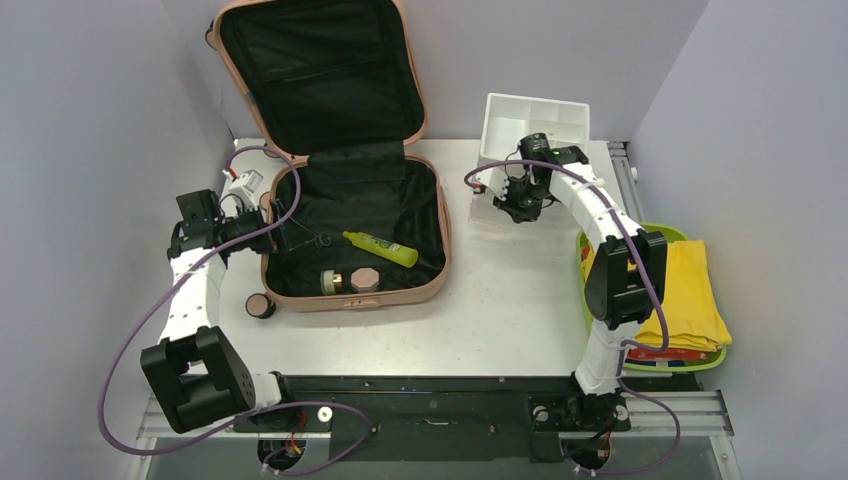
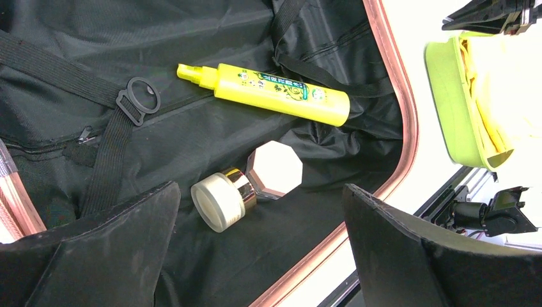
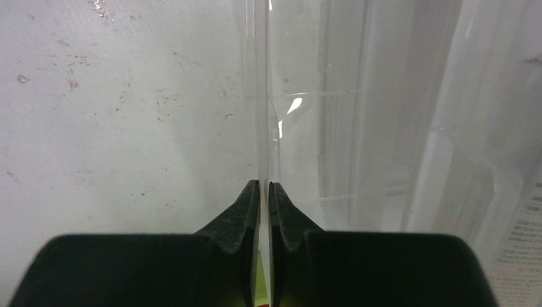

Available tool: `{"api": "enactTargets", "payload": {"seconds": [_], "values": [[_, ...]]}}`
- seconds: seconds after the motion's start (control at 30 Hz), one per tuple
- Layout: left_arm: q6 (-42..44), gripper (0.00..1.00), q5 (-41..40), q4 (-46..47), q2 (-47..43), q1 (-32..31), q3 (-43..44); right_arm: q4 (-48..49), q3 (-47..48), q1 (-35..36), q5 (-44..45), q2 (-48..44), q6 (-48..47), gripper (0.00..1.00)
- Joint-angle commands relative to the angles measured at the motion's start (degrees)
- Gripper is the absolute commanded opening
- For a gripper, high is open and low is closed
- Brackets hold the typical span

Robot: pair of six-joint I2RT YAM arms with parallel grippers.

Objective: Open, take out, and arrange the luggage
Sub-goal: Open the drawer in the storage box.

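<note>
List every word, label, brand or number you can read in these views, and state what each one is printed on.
On the yellow spray bottle: a green printed label with a row of characters, too small and blurred to read.
On the organizer: a sticker of fine print at its lower right, too blurred to read.
On the luggage: no text visible.
Nothing here can be quoted.

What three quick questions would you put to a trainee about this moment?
1. True or false: the luggage is shut.
2. The right gripper is pinching: A) a strap, B) the organizer by its clear wall, C) a towel.
3. How many loose items lie inside the luggage?
Key: 1 false, it stands open. 2 B. 3 three: yellow spray bottle, jar, octagonal container.
</note>
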Motion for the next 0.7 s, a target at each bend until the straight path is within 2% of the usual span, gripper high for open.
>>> {"api": "enactTargets", "payload": {"seconds": [0.0, 0.2, 0.37, 0.67], "values": [[-0.09, 0.96, 2.32, 2.51, -1.65, 0.46, -0.44, -5.21, 1.39, 0.71, 0.45, -2.83, -3.07, 0.00], [-0.27, 0.96, 2.56, 2.66, -1.85, 0.53, -0.58, -5.84, 0.32, 0.46, 3.13, -3.86, -4.93, 0.00], [-0.29, 0.96, 2.64, 2.83, -1.96, 0.59, -0.77, -9.92, 0.65, 0.98, 0.80, -4.16, -6.57, 0.00], [-0.75, 0.96, 3.03, 3.15, -1.70, 1.05, -0.96, -8.67, -3.87, 2.52, 1.18, -6.97, -5.62, 0.00]]}}
